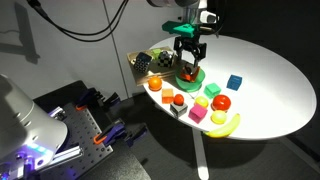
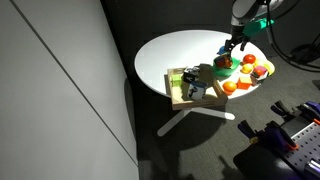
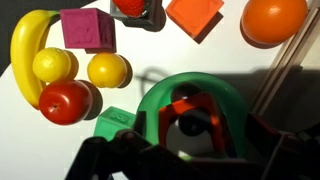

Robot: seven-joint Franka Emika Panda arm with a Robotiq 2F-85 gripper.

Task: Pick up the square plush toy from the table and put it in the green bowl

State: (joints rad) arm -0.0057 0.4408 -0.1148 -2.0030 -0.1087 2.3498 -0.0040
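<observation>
**Toy in bowl; end effector released**

End effector (image 1: 188, 58) hangs directly over the green bowl (image 1: 191, 75), jaws apparently spread, grasping nothing. Square plush toy (image 3: 190, 104) lies inside the bowl, clear of the rim. Placement judged done. Desk (image 1: 270, 90) is steady.

Setting: robotics lab. Evidence: perforated metal mounting plate (image 1: 85, 128) with orange and blue fittings, near left; black cables (image 1: 75, 22) looped overhead, far left; round white pedestal table (image 1: 270, 90); plain grey partition (image 2: 50, 80) at left.
</observation>
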